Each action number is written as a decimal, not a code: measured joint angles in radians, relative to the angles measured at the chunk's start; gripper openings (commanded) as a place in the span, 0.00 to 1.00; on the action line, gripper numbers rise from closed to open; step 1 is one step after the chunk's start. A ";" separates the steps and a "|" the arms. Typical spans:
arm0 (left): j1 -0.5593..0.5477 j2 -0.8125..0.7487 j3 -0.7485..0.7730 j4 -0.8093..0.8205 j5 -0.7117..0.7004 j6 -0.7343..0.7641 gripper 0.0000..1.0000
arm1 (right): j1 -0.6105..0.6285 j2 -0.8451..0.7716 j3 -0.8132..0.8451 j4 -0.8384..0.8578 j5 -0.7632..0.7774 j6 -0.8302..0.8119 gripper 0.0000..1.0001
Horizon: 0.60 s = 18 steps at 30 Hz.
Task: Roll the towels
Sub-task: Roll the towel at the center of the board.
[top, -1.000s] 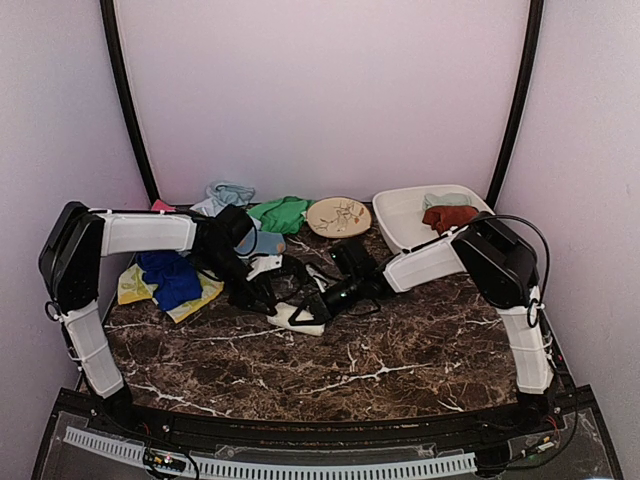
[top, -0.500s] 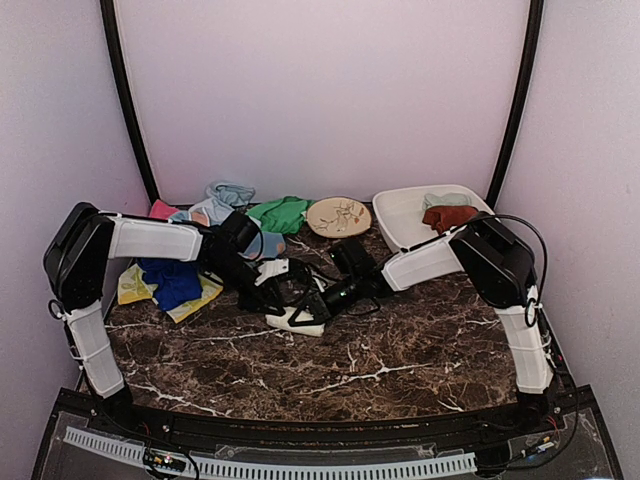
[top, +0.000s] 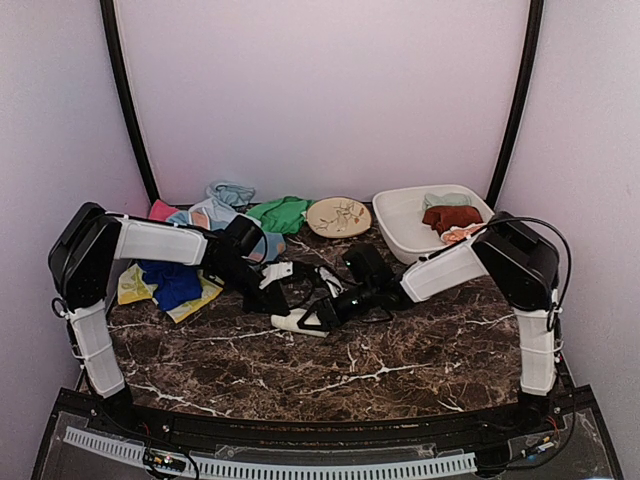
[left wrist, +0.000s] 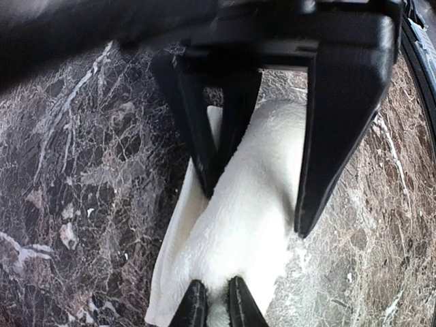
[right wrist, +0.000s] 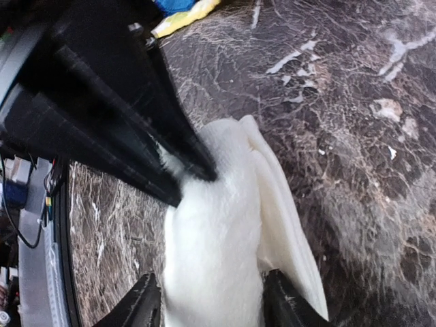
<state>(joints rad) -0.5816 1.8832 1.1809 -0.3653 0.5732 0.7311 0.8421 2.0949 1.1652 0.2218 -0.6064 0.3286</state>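
From my station I see the dark brown, white-veined marble table (top: 420, 370) closed in by pale lilac walls (top: 330, 100), with two black poles (top: 125, 100) rising at the back corners. The white towel (top: 297, 322) lies rolled near the middle of the slab, its loose flap flat on the stone beside it. My left gripper (left wrist: 216, 285) comes in from 9 o'clock, its fingers closed to a narrow pinch on one end of the roll. My right gripper (right wrist: 212, 286) comes in from 3 o'clock, jaws spread either side of the roll, fingers right at its flanks. At 12 o'clock sits the round patterned plate (top: 338, 216). At 1 o'clock the white tub (top: 398, 238) holds a dark red towel (top: 450, 216). A green towel (top: 280, 213) and a light blue towel (top: 230, 193) are heaped at 11 o'clock. A blue towel (top: 170, 282) lies on a yellow towel (top: 130, 288) at 9 o'clock.
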 measured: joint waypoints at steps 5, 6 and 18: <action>0.001 0.015 0.016 -0.014 0.010 0.000 0.09 | 0.002 -0.062 -0.095 0.058 0.061 -0.007 0.99; 0.001 0.016 0.017 -0.016 0.011 0.000 0.09 | 0.003 -0.077 -0.115 0.070 0.074 -0.006 1.00; 0.001 0.030 0.039 -0.042 0.011 0.001 0.08 | 0.019 -0.465 -0.462 0.121 0.587 -0.105 1.00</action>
<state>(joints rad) -0.5808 1.9133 1.2198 -0.4076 0.5842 0.7319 0.8612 1.6302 0.7033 0.3431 -0.0196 0.2241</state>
